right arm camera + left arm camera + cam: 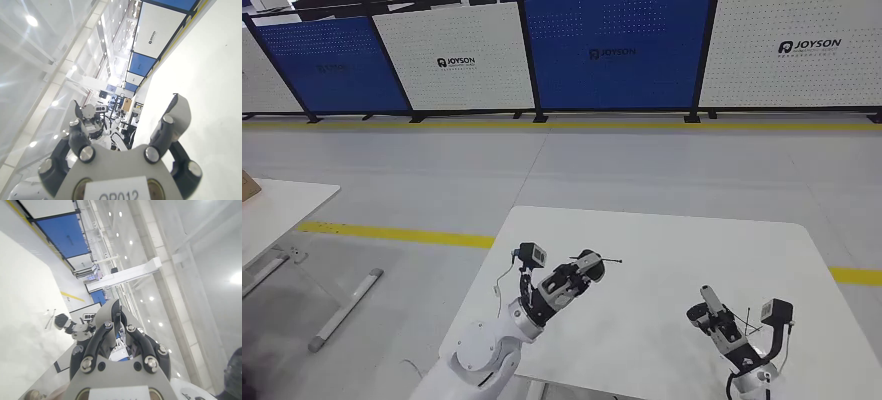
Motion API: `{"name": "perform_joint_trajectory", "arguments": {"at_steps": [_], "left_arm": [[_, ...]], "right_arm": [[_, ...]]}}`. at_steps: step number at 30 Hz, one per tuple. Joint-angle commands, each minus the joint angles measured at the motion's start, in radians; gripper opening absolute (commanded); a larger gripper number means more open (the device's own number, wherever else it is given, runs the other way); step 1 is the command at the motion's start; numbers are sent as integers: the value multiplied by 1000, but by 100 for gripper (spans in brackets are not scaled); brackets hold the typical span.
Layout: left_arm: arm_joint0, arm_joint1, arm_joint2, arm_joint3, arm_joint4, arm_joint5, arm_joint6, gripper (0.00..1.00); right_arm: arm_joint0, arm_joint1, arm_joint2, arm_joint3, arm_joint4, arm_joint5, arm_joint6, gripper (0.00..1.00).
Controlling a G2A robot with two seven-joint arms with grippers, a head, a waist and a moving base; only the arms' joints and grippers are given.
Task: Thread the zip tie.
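The thin black plastic zip tie (610, 262) is off the counter, pinched in the left claw (592, 263). From above, a short length of it pokes out past the fingertips, roughly level, pointing toward the robot's right. In the left wrist view it shows as a narrow dark strip (120, 319) caught edge-on between the ribbed black pads (115, 310), which are pressed together on it. The left claw (118, 307) sits above the near left part of the flat white rectangular counter (662, 235), raised clear of the surface.

The right claw (706, 298) is well apart from it, over the near right part of the counter. Its grey fingers are spread wide with nothing between them, as the right wrist view shows (125, 103). The left wrist view catches it farther off (60, 321), with a few thin grey strips (50, 319) just beside it on the counter; what they are I cannot tell.

Beyond the counter's far edge a yellow painted line (392, 235) crosses the grey floor. A row of blue and white perforated panels (617, 50) stands behind it. A corner of a second white table (282, 205) shows at the robot's far left.
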Motion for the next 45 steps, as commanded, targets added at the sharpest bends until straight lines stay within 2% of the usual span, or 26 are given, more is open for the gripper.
{"name": "perform_joint_trajectory", "arguments": {"at_steps": [1, 5, 13, 16, 20, 27, 30, 40, 43, 45], "left_arm": [[17, 1, -12, -36, -5, -11, 4, 0], [37, 3, -26, -65, -1, -14, 2, 0], [37, 3, -25, -61, 6, -5, 12, 0], [16, 1, -7, -27, 29, 40, 26, 0], [-21, -3, 31, 45, 71, 87, 45, 0], [-56, -7, 68, 179, 137, 131, 70, 0], [-65, -8, 74, 210, 147, 144, 74, 0], [-71, -10, 77, 204, 127, 141, 83, 0], [-68, -11, 64, 150, 108, 82, 83, 0], [-47, -10, 47, 97, 87, 32, 78, 0]], "right_arm": [[0, 0, 0, 0, 0, 0, 0, 100], [0, 0, 0, 0, 0, 0, 0, 100], [0, 0, 0, 0, 0, 0, 0, 100], [0, 0, 0, 0, 0, 0, 0, 100], [0, 0, 0, 0, 0, 0, 0, 100], [0, 0, 0, 0, 0, 0, 0, 100], [0, 0, 0, 0, 0, 0, 0, 100], [0, 0, 0, 0, 0, 0, 0, 100], [0, 0, 0, 0, 0, 0, 0, 100], [0, 0, 0, 0, 0, 0, 0, 100]]}}
